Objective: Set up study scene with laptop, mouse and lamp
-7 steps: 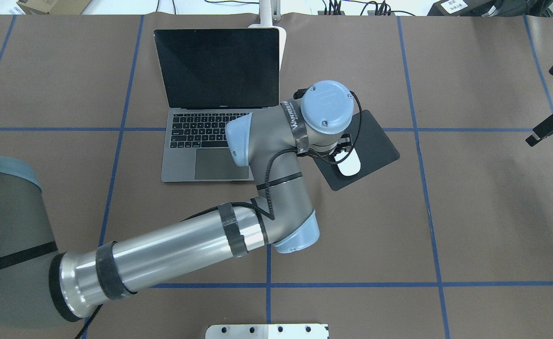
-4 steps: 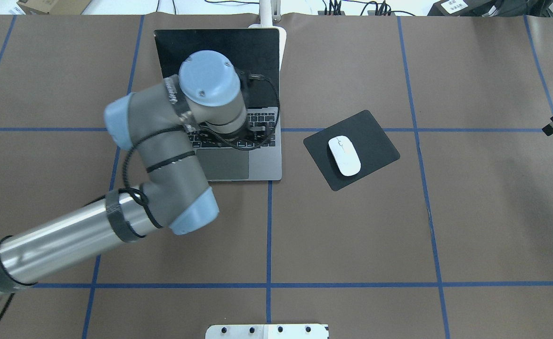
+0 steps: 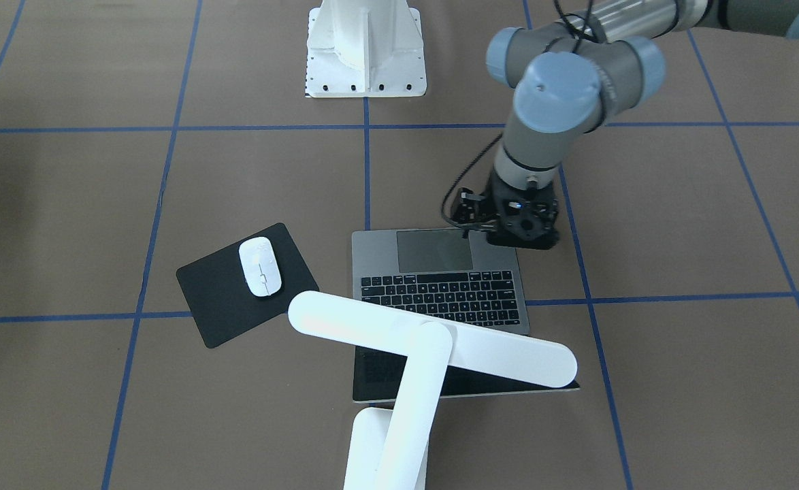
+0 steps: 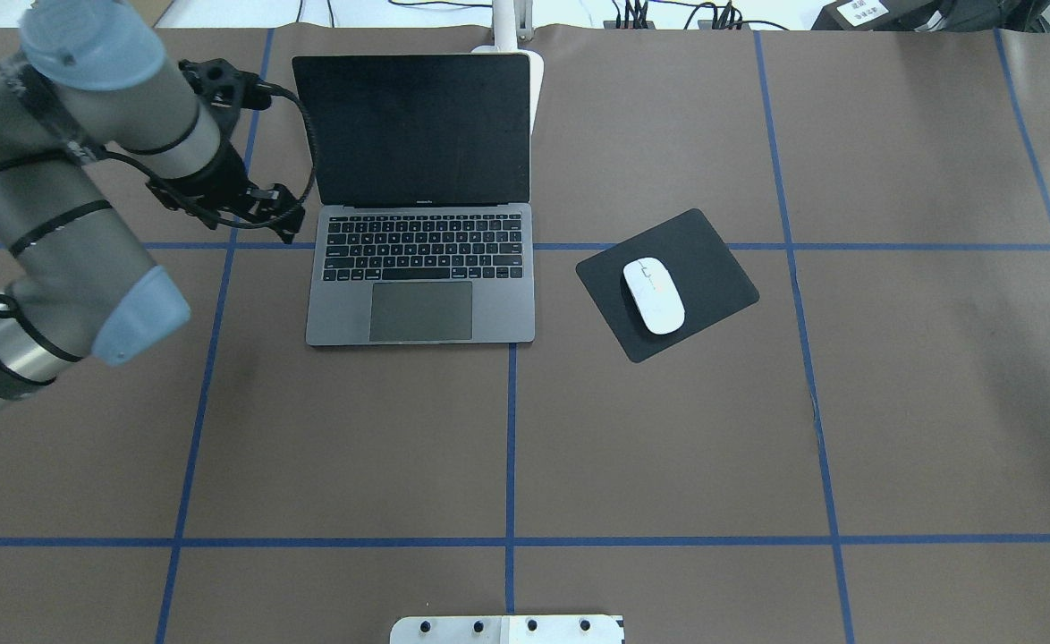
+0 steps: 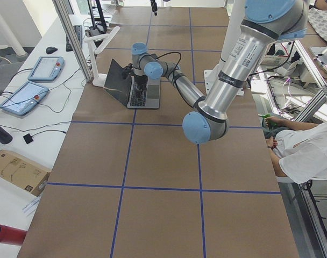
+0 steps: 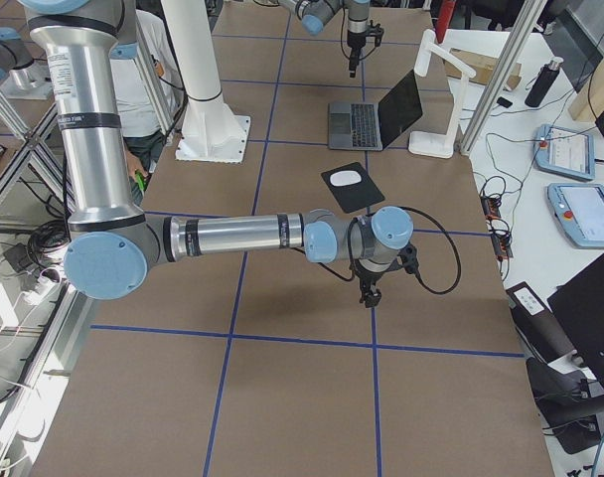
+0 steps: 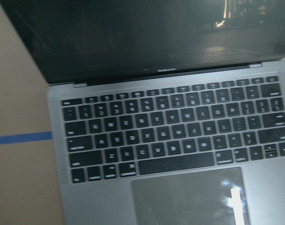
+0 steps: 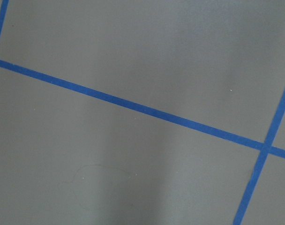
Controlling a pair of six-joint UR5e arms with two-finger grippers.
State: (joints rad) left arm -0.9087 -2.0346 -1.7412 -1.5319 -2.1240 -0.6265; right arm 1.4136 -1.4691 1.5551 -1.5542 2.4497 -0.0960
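Sitting just beside the left gripper (image 4: 282, 224), whose spread cannot be told, is the laptop (image 4: 420, 268)

Table (image 4: 668, 429), brown, gridded with blue tape; laptop (image 4: 420, 295), black mat (image 4: 713, 259), lamp (image 3: 433, 347), white pedestal (image 3: 365, 47) carried directly.

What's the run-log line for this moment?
laptop open | mouse on mouse pad | lamp behind laptop | left gripper beside laptop | right gripper over table
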